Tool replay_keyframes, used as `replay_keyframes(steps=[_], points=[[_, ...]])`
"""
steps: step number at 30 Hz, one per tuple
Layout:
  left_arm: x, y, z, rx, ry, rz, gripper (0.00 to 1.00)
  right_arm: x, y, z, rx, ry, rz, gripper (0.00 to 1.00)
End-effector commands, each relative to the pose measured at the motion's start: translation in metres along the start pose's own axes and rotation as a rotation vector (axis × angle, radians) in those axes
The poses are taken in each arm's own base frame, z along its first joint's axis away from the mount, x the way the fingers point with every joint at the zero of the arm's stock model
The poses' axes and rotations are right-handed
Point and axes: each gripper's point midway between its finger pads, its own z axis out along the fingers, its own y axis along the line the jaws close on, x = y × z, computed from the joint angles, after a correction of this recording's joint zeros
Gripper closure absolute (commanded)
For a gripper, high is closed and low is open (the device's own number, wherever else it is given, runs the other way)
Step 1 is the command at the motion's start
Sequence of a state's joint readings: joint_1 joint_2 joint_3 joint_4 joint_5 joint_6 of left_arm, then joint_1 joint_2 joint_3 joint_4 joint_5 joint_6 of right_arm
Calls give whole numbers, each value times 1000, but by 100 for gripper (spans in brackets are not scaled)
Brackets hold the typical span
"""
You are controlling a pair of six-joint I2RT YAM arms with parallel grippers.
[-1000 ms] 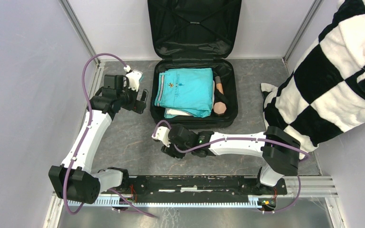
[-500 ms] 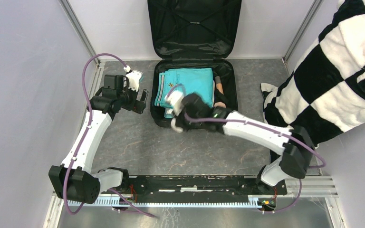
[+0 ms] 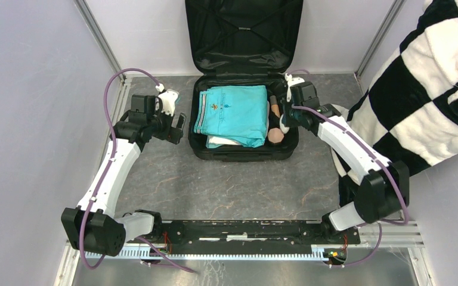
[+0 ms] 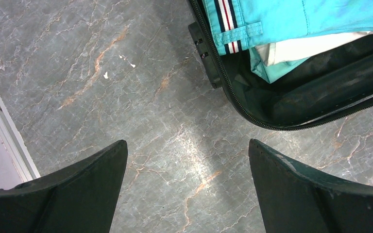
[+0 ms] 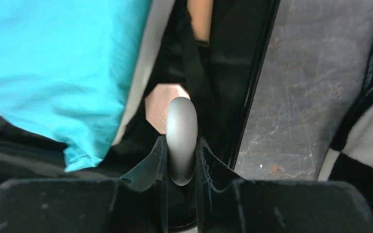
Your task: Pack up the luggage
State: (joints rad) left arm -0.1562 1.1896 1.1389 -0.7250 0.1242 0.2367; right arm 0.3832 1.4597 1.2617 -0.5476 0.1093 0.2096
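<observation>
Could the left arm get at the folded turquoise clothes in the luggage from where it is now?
Probably yes: the open left gripper hovers beside the luggage's left rim, with nothing between it and the turquoise clothes.

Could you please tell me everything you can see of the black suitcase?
The black suitcase lies open on the grey marbled table, its lid raised against the back wall, elastic straps crossing the dark fabric lining. A zip runs round the rim. Folded teal shorts and a tan item lie inside.

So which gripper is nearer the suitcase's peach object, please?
Right. The right gripper, clamping a white oval item, hovers above that peach object; the left gripper is over the table beside the suitcase.
</observation>
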Motion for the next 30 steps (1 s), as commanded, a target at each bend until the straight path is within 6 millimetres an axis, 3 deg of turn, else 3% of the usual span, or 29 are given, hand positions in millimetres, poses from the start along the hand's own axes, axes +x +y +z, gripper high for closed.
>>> replay_keyframes(steps=[1,6,9,10,12,15,19,27,30], points=[[-9,4,-7,-16,-49,32,0,19,-13,24,67,74,15,100],[-12,5,-8,-19,-55,36,0,15,-18,55,108,135,-6,100],[-14,6,-9,-21,-59,37,0,1,-25,76,153,159,-18,90],[-13,6,-9,-22,-58,37,0,-2,-26,83,160,169,-18,82],[-13,6,-8,-22,-54,38,0,-14,-24,93,154,167,-15,57],[-12,7,-6,-25,-49,39,0,-25,-23,103,161,159,-14,34],[-10,9,-4,-30,-36,46,0,-37,-29,100,197,130,-13,21],[-12,7,5,-15,-35,36,0,-73,-55,66,261,-33,98,19],[-14,6,8,-8,-38,27,0,-89,-70,57,207,-105,206,12]])
